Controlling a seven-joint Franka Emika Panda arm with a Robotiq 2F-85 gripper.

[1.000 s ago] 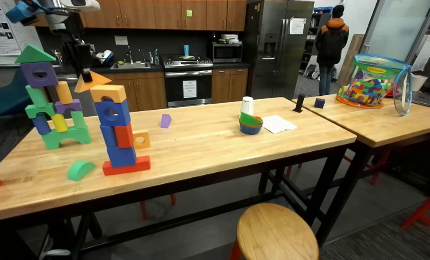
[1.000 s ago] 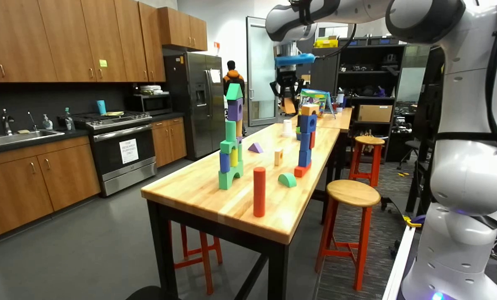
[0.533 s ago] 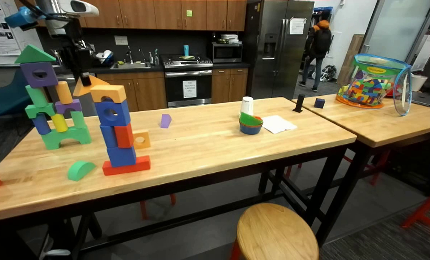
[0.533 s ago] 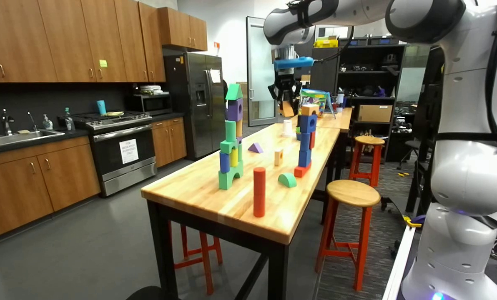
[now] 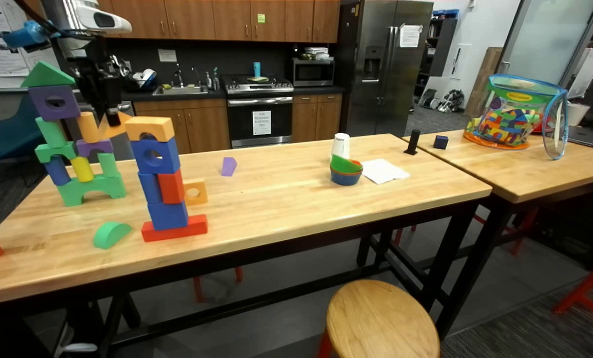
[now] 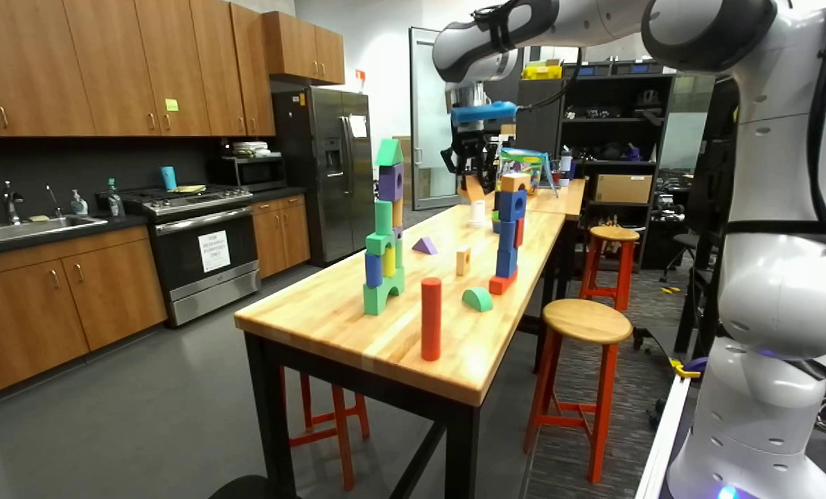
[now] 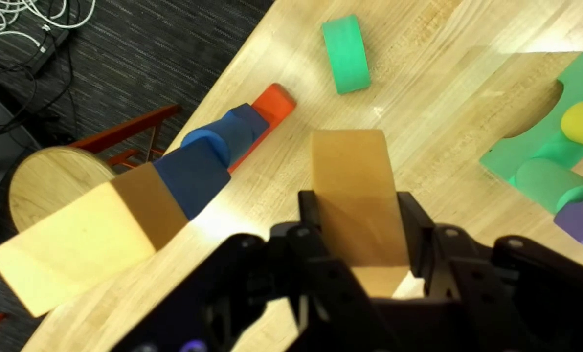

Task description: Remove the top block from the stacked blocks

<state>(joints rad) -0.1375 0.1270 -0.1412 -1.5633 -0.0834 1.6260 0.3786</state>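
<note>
In the wrist view, your end effector [image 7: 359,208] pinches what is apparently the top block [image 7: 357,176], orange, by two opposite faces; these parallel sides probably give you a firmer hold than its slopes would. In an exterior view, the stacked blocks [image 5: 169,186] stand on a flat red base [image 5: 174,233], likely there for steadiness, with an orange arch [image 5: 150,127] uppermost. Well away, a see-through drum [image 5: 500,90] holds many coloured blocks [image 5: 508,122]; on your nearer surface [image 5: 276,209], a blue bowl [image 5: 345,179] carries a green piece [image 5: 344,163], and whatever lies deeper is hidden from you. In an exterior view, the top block [image 6: 475,188] hangs just beside that arch, apart from it, so you seem to have the removal done; the gap presumably spares the stacked blocks a knock. A white cup [image 6: 477,214] sits beyond, its inside out of sight.
</note>
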